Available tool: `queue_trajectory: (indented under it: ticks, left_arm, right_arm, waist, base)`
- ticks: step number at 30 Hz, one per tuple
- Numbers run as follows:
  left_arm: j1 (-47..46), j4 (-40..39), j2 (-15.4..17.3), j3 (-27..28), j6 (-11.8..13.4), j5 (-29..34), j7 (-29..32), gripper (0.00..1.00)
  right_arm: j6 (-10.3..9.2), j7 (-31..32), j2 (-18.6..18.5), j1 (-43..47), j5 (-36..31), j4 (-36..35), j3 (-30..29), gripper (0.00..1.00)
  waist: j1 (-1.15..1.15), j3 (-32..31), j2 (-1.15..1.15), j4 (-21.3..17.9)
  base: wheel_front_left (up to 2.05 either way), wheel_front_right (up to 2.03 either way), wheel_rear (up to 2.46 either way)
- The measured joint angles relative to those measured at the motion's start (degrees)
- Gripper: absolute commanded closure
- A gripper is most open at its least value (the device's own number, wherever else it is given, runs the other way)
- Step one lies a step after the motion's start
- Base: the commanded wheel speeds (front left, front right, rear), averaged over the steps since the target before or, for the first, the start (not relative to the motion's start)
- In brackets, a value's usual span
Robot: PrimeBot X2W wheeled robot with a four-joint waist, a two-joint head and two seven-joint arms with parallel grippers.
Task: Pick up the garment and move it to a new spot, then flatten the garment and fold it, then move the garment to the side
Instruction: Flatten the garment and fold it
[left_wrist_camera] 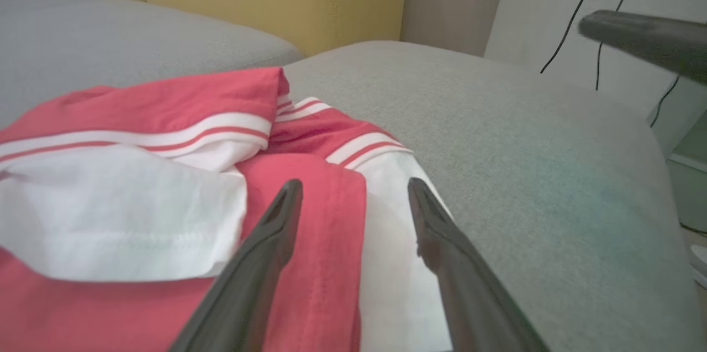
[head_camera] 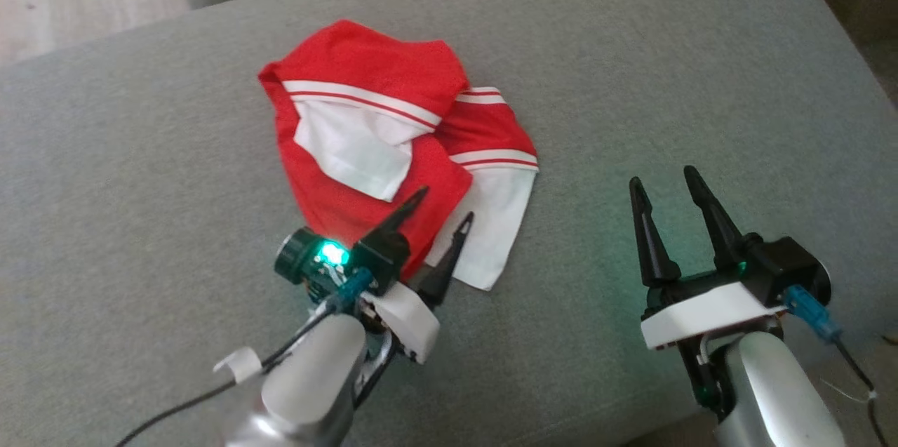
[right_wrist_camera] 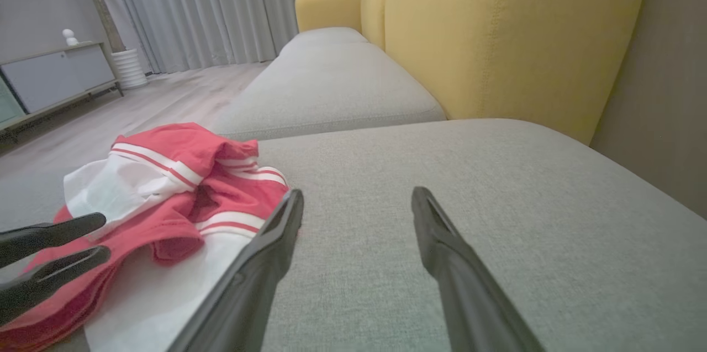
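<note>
The garment is a red piece with white panels and red-and-white stripes, lying crumpled on the grey cushion. My left gripper hovers open over its near edge, one finger above the red fabric, the other above the white panel. In the left wrist view the garment spreads under the open left gripper. My right gripper is open over bare cushion, well to the right of the garment. In the right wrist view the right gripper points along the cushion, with the garment and the left gripper's fingers at the left.
A yellow backrest rises behind the grey cushion, and a second grey cushion lies beyond. A wooden floor, curtains and a low cabinet are further off. Cables hang on the wall to the right.
</note>
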Motion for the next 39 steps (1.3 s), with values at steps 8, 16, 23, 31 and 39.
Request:
queue_trajectory:
  ticks: [8,16,23,31,39]
  left_arm:
    - [-4.1,7.2,0.0,0.0,2.8,0.1,0.6,0.0]
    - [-5.6,11.5,0.0,-0.2,3.1,0.0,1.0,0.82]
    - [-6.2,10.7,0.0,1.0,2.7,-4.7,-1.5,1.0]
    - [0.1,-4.6,0.3,7.6,1.8,-15.0,-2.2,1.0]
    - [12.6,-28.3,3.4,12.6,4.6,-23.5,3.1,1.0]
  right_arm:
    - [0.0,0.0,0.3,0.0,0.8,-0.2,0.0,0.0]
    - [0.0,0.0,0.4,-0.1,1.4,-0.3,0.1,0.0]
    - [0.0,0.0,0.5,-0.1,1.4,-0.4,-0.2,0.0]
    - [0.0,0.0,0.5,0.5,1.3,-0.5,-1.8,0.0]
    - [0.0,0.0,0.6,1.5,0.6,-0.1,-1.8,0.0]
  waist:
    - [-0.01,1.6,0.0,-2.2]
    - [-0.01,1.6,0.0,-2.0]
    - [-0.01,1.0,0.0,-1.1]
    - [-0.01,-0.3,0.0,2.1]
    - [-0.01,-1.8,0.0,6.3]
  base:
    - [0.0,0.0,0.0]
    - [0.0,0.0,0.0]
    - [0.0,0.0,0.0]
    - [0.0,0.0,0.0]
    - [0.0,0.0,0.0]
